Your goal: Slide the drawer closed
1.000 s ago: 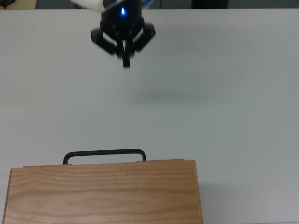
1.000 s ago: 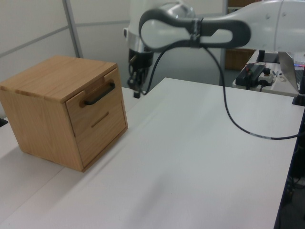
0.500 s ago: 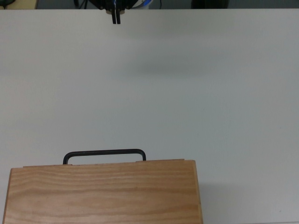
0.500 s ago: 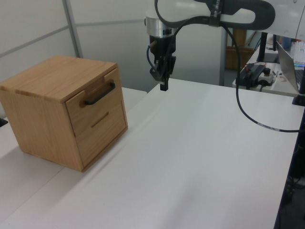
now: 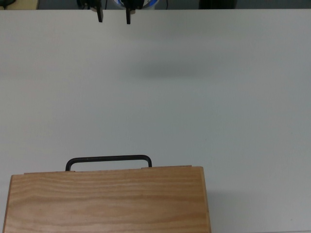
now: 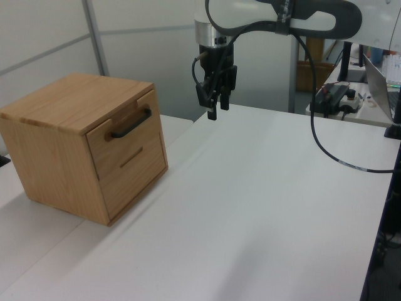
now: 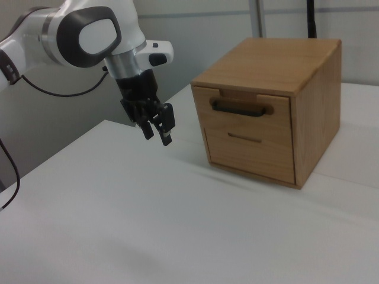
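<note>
The top view looks straight down on the desk (image 5: 194, 97), with the cabinet (image 5: 107, 201) at 6 o'clock and the end effector (image 5: 113, 14) at 12 o'clock. The left view looks obliquely across the desk, cabinet (image 6: 81, 150) at 9 o'clock. The right view faces from the opposite side, cabinet (image 7: 272, 100) at 2 o'clock. All three share the cabinet front and the end effector.

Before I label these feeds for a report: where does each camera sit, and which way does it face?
Top view: overhead, looking straight down on the table and cabinet; only the gripper tips show.
Left view: beside the table, facing the drawer front at an angle; the gripper and arm show.
Right view: the opposite side, facing the drawer; the gripper and arm show.
Shared: left and right views both show the black handle.
</note>
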